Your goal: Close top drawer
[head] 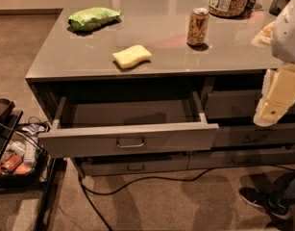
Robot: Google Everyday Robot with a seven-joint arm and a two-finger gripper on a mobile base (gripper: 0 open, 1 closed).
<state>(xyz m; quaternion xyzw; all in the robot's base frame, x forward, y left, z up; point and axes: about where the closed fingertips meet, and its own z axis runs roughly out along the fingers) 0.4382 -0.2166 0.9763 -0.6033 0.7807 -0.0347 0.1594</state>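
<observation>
top drawer stood pulled open | gripper hung at its 3 o'clock, apart | grip was fully open

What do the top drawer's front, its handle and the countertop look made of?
The top drawer has a front that looks like matte grey painted or laminated board: flat colour, no shine. Its handle is probably brushed metal: a thin, silvery bar. The countertop seems to be polished stone or composite: it reflects lights. The gripper hangs right of the open drawer.
</observation>
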